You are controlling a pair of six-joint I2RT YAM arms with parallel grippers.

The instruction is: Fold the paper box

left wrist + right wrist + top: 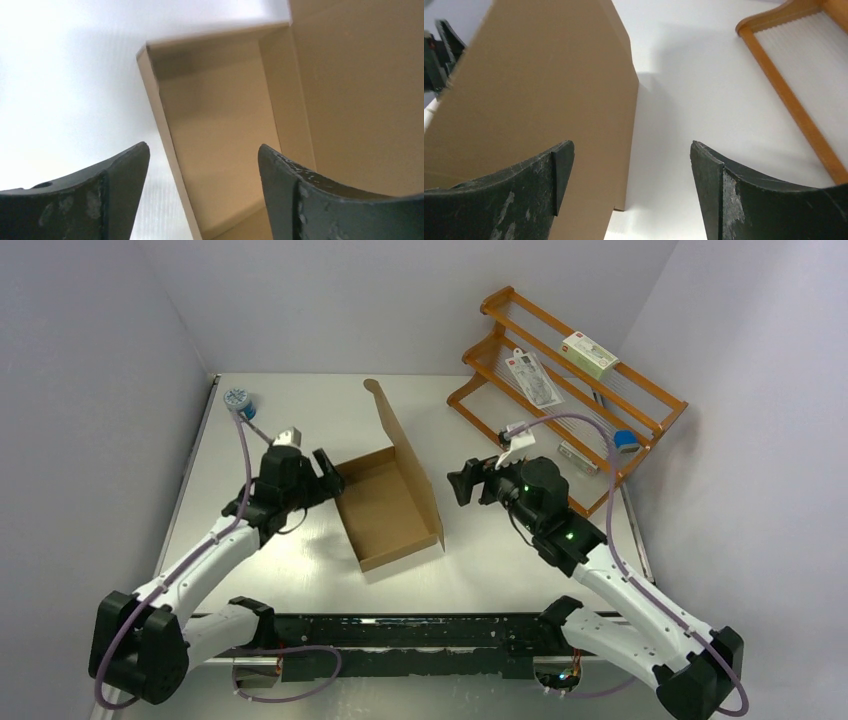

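Observation:
The paper box [385, 505] is a shallow brown cardboard tray in the middle of the table, with its lid panel [405, 450] standing upright along the right side. My left gripper [330, 478] sits at the box's left wall. In the left wrist view the left gripper [202, 148] is open, its fingers straddling that wall [165, 145] without touching it, and the tray's inside [220, 130] lies beyond. My right gripper [462, 483] hovers just right of the lid. In the right wrist view the right gripper [631, 145] is open and empty, with the lid's outer face [539, 90] ahead on the left.
An orange wooden rack [565, 390] stands at the back right, holding a white carton with a red label [588, 353] and a flat packet [535, 375]; its rail [794, 100] shows in the right wrist view. A small blue-grey roll [238, 398] lies at the back left.

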